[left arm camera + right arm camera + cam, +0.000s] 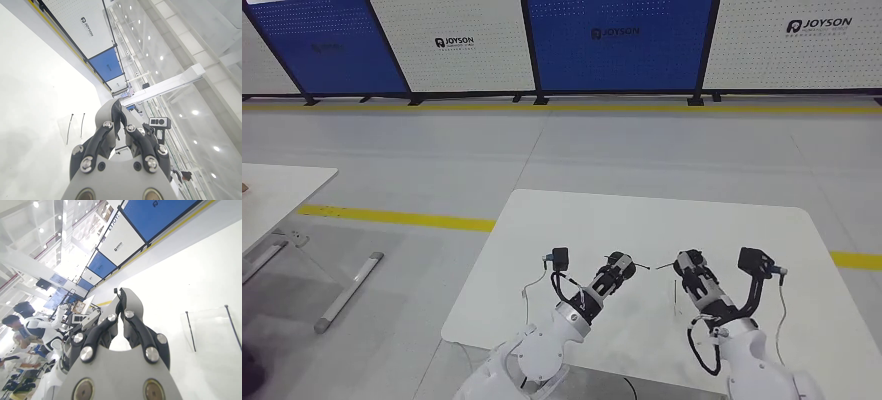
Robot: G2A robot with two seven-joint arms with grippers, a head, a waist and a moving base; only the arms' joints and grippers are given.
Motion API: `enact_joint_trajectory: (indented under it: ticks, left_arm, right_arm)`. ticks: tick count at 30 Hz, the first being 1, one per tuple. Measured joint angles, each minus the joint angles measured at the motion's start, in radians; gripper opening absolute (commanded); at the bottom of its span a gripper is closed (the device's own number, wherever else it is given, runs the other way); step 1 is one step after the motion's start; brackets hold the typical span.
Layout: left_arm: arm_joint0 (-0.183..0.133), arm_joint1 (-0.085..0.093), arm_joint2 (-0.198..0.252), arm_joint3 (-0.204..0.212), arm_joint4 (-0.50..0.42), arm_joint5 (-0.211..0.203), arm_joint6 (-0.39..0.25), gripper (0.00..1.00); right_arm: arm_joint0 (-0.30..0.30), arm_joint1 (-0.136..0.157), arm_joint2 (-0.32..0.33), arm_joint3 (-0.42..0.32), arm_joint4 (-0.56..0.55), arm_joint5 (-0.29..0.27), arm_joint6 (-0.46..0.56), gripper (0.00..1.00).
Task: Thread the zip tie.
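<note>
Starting with the top view: you've got both arms over the white table (662, 215), with the left gripper (622, 265) and right gripper (685, 264) tip to tip, near each other but apart. A short dark stub of the zip tie (669, 267) sticks out of the right gripper toward the left one, and a similar stub shows at the left gripper's tip. It's too thin here for you to judge whether the two ends meet. The spare ties (675, 290) lie on the table on the robot's side of that gap, closer to the right arm.

Left wrist view: the fingers are clenched, pads pressed flat together. A thin dark strip runs out from between the pads on the wrist side. It reads as the zip tie's strap, so treat this hand as grasping it. The two spares lie side by side on a clear sheet (63, 121) on the table, well apart from the gripper.

Right wrist view: the fingers are clamped on the zip tie. The strap is pinched between the pads and its square head pokes out just past the fingertips. The two spares sit on the clear sheet off to the side, and neither gripper touches them.
</note>
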Motion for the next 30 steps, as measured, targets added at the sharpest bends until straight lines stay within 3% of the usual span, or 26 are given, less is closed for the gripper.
enact_joint_trajectory:
  ticks: [9, 17, 30]
  left_arm:
    - [0.000, 0.000, 0.000, 0.000, 0.000, 0.000, 0.000, 0.00]
    - [0.000, 0.000, 0.000, 0.000, 0.000, 0.000, 0.000, 0.00]
    - [0.000, 0.000, 0.000, 0.000, 0.000, 0.000, 0.000, 0.00]
  right_arm:
    - [-0.001, 0.000, -0.002, 0.000, -0.003, 0.002, -0.007, 0.00]
    - [-0.002, -0.003, -0.012, 0.014, 0.036, -0.031, -0.030, 0.00]
    - [0.003, -0.003, -0.023, 0.019, 0.018, -0.020, -0.042, 0.00]
